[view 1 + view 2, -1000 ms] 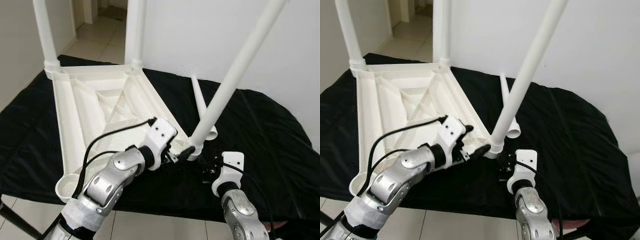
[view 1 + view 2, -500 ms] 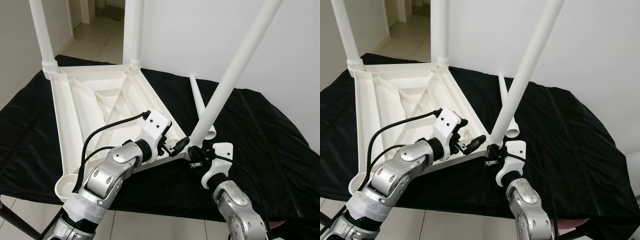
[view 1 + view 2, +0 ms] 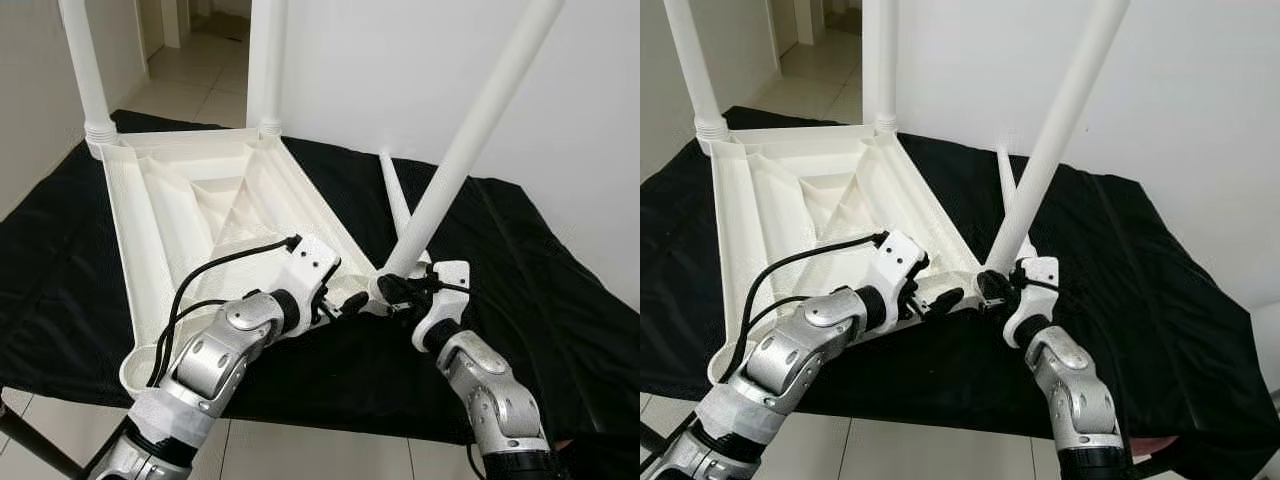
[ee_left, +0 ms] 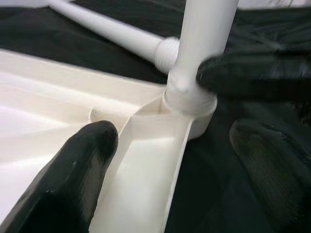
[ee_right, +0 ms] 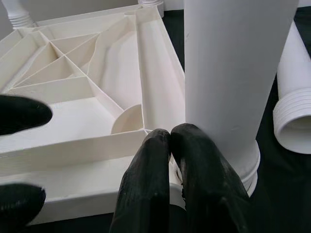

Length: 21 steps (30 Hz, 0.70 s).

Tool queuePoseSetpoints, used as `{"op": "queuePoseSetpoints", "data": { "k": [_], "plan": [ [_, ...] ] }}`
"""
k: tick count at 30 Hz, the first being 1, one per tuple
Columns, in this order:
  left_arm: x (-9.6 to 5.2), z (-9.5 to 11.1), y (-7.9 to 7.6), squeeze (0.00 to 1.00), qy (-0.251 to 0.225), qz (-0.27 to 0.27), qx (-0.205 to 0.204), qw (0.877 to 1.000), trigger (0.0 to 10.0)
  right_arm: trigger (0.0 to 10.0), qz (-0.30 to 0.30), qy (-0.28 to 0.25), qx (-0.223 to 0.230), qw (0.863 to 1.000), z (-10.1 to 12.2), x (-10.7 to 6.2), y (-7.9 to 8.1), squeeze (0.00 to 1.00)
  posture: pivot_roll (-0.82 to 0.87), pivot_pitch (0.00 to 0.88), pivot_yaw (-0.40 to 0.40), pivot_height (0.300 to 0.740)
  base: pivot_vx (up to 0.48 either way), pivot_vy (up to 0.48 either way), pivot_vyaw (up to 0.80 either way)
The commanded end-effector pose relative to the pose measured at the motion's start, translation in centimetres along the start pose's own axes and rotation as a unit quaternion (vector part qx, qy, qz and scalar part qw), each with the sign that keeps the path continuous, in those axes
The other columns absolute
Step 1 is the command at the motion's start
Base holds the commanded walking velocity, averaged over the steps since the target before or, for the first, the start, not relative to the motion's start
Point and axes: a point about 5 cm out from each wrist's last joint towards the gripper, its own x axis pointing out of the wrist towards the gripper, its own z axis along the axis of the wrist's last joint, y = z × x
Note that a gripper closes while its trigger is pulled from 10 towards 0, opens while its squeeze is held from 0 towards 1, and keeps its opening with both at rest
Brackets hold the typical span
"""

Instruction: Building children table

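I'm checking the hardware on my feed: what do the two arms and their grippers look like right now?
Both arms are silver metal with rounded joint housings. The left arm has white wrapping near its base and black cables looping to a white wrist block. The right arm has a white wrist block too. The left gripper and right gripper each have long black fingers.

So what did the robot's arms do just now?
The right end effector moved up from the black cloth to the base of the leaning table leg, fingers together against it. The left end effector stayed at that corner of the upside-down table top. The loose leg and two upright legs stayed put.
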Motion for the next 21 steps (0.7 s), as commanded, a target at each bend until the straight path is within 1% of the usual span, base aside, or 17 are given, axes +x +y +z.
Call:
{"op": "queuePoseSetpoints", "data": {
  "k": [1,3,5,6,7,8,10,12,13,14,16,18,20,21],
  "plan": [
    [0.3,-0.9,0.0,0.0,0.026,0.03,0.001,0.999,10.0,10.0,-0.029,-0.006,-0.002,1.0,0.2,-0.2,-1.3,0.0,0.02,0.0,-0.163,0.74,0.0,0.0,0.0],
    [0.3,-1.0,0.1,0.0,0.028,0.035,0.0,0.999,10.0,10.0,-0.031,-0.007,0.0,1.0,0.2,-0.1,-1.4,0.0,0.02,0.0,-0.163,0.74,0.0,0.0,0.0],
    [0.5,-1.4,0.5,0.0,0.048,0.059,0.024,0.997,10.0,10.0,-0.02,-0.012,0.003,1.0,0.2,-0.1,-1.0,0.0,0.03,0.0,-0.162,0.74,0.0,0.0,0.0],
    [0.5,-1.4,0.5,0.0,0.048,0.059,0.024,0.997,10.0,10.0,-0.02,-0.012,0.003,1.0,0.2,-0.1,-1.0,0.0,0.03,0.0,-0.162,0.74,0.0,0.0,0.0],
    [0.6,-1.7,0.8,0.0,0.061,0.073,0.044,0.995,10.0,10.0,-0.017,-0.013,0.004,1.0,0.1,-0.1,-0.9,0.0,0.02,0.0,-0.16,0.74,0.0,0.0,0.0],
    [0.6,-1.7,0.8,0.0,0.061,0.073,0.044,0.995,10.0,10.0,-0.017,-0.013,0.004,1.0,0.1,-0.1,-0.9,0.0,0.02,0.0,-0.16,0.74,0.0,0.0,0.0],
    [0.7,-2.0,1.5,0.0,0.07,0.101,0.039,0.992,10.0,10.0,-0.021,-0.012,0.006,1.0,-0.1,-0.2,-1.1,0.0,0.02,0.0,-0.158,0.74,0.0,0.0,0.0],
    [0.7,-2.0,1.5,0.0,0.07,0.101,0.039,0.992,10.0,10.0,-0.021,-0.012,0.006,1.0,-0.1,-0.2,-1.1,0.0,0.02,0.0,-0.158,0.74,0.0,0.0,0.0],
    [0.7,-2.1,2.0,0.0,0.074,0.119,0.029,0.99,10.0,10.0,-0.028,-0.013,0.006,0.999,0.0,-0.2,-1.4,0.0,0.02,0.0,-0.154,0.74,0.0,0.0,0.0],
    [0.8,-2.1,3.3,0.0,0.081,0.163,0.023,0.983,10.0,10.0,-0.04,-0.016,0.005,0.999,0.0,-0.2,-1.9,0.0,0.01,0.0,-0.145,0.74,0.0,0.0,0.0],
    [0.8,-2.1,3.3,0.0,0.081,0.163,0.023,0.983,10.0,10.0,-0.04,-0.016,0.005,0.999,0.0,-0.2,-1.9,0.0,0.01,0.0,-0.145,0.74,0.0,0.0,0.0],
    [0.9,-1.8,4.3,0.0,0.08,0.191,0.029,0.978,10.0,10.0,-0.042,-0.017,0.006,0.999,-0.1,-0.2,-2.0,0.0,0.01,0.0,-0.143,0.74,0.0,0.0,0.0],
    [0.9,-1.6,4.6,0.0,0.076,0.197,0.03,0.977,10.0,10.0,-0.04,-0.017,0.009,0.999,-0.2,-0.2,-2.0,0.0,0.01,0.0,-0.142,0.74,0.0,0.0,0.0],
    [0.9,-1.0,4.9,0.0,0.065,0.201,0.032,0.977,10.0,10.0,-0.032,-0.017,0.015,0.999,-0.4,-0.4,-1.7,0.0,0.01,0.0,-0.142,0.74,0.0,0.0,0.0]
  ]
}}
